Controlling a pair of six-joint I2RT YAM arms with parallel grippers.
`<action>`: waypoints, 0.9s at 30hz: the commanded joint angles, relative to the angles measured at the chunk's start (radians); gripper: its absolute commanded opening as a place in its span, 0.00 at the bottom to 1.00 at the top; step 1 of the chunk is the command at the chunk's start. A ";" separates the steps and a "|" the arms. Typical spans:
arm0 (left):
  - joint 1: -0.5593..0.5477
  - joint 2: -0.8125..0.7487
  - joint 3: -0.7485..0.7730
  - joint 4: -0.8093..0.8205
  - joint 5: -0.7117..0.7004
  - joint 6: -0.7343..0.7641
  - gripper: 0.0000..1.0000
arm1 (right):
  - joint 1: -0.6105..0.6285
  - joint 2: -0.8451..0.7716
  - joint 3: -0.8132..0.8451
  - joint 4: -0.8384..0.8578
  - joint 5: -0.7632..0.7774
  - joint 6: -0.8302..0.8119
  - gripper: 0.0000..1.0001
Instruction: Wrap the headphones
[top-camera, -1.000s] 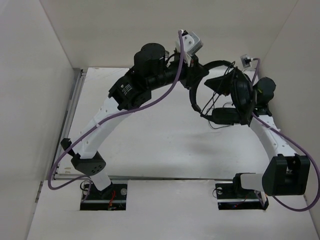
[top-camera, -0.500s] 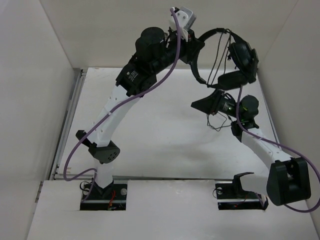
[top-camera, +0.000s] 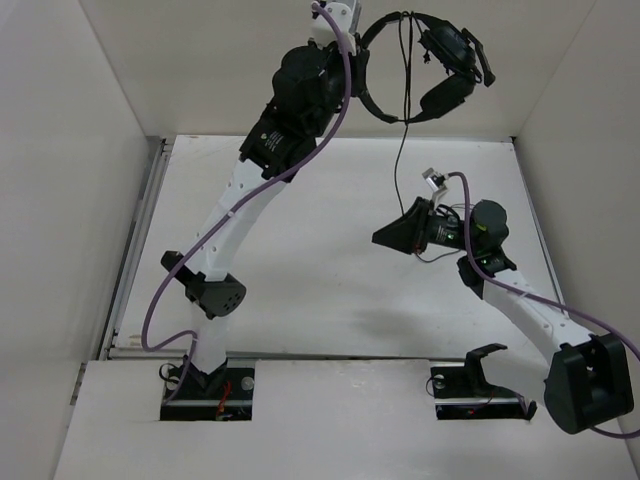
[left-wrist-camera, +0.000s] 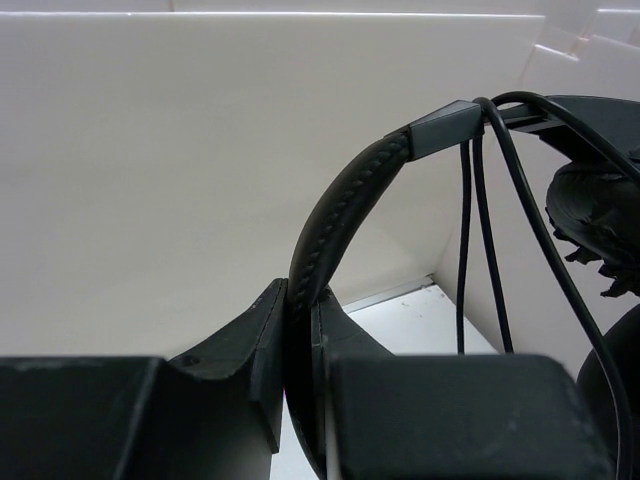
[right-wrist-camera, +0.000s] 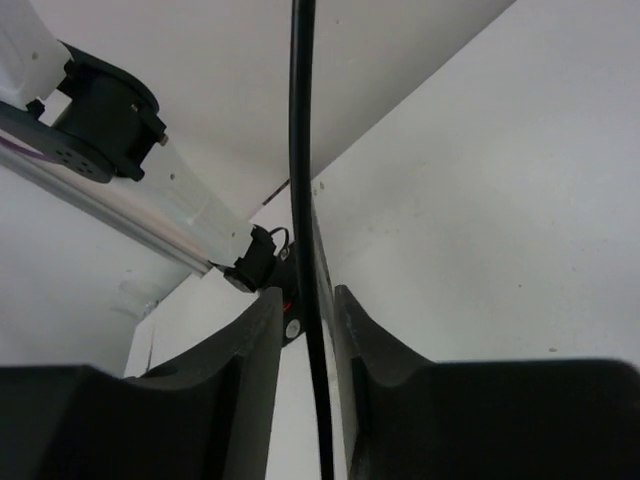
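As the left arm (top-camera: 240, 200) hoists the headphones (top-camera: 450, 50) higher above the desk (top-camera: 300, 270), jaws clamped on the headband (left-wrist-camera: 340, 200), the right arm (top-camera: 510, 290) sinks lower, jaws pinched around the thin cord (top-camera: 401, 150), pulling it straight and, it appears, ready for winding

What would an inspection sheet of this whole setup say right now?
Surface: white table.
Job's things: headphones held high above the table; their cord runs down to the right jaws.
Clutter: nothing seen.
Jaws: left jaws shut on the headband; right jaws closed around the cord, lower down but well above the table.
Cables: purple cables run along both arms.
Surroundings: white walls on three sides.
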 joint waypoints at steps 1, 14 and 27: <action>-0.013 -0.010 0.055 0.146 -0.099 0.010 0.02 | 0.032 -0.008 0.041 -0.010 -0.048 -0.064 0.30; 0.022 0.044 -0.006 0.235 -0.238 0.137 0.02 | 0.099 0.018 0.242 -0.509 -0.051 -0.449 0.00; 0.018 0.093 -0.283 0.363 -0.350 0.368 0.02 | 0.135 0.107 0.637 -1.092 0.111 -0.894 0.00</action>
